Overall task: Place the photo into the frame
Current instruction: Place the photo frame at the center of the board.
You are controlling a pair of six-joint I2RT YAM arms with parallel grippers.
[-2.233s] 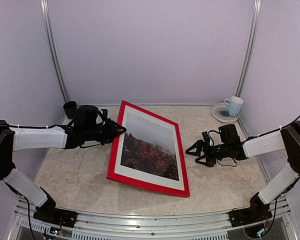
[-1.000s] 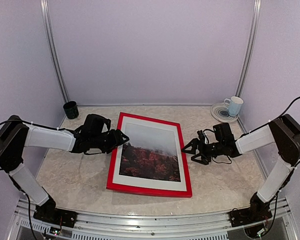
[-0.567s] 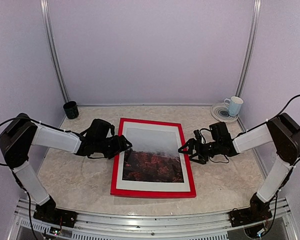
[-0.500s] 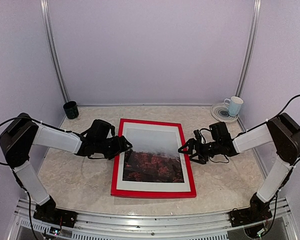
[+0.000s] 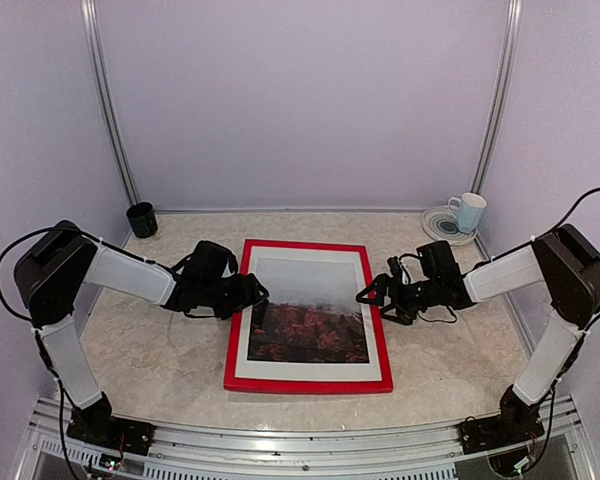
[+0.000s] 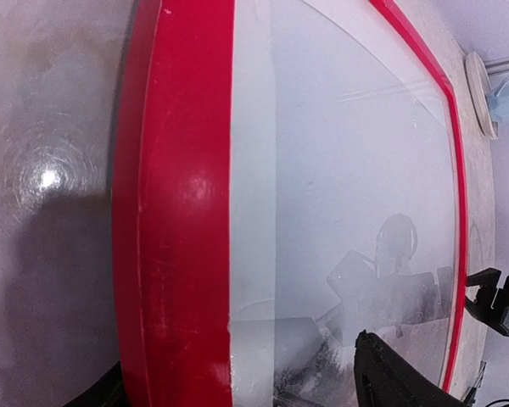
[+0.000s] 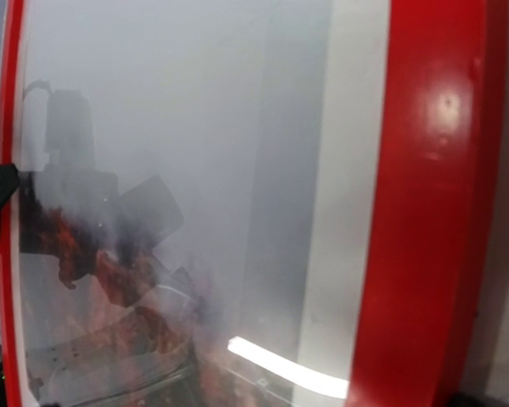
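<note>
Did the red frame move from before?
Yes. The frame turned. Before, it lay crooked to the front rail, with its far left corner poking away. Now its near edge runs level with that rail.

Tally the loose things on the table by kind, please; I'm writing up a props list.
Frames: 1, the red frame
Photos: 1, the photo inside it
Cups: 2, a dark cup and a pale blue mug
Saucers: 1, the saucer under the mug
Total: 5
</note>
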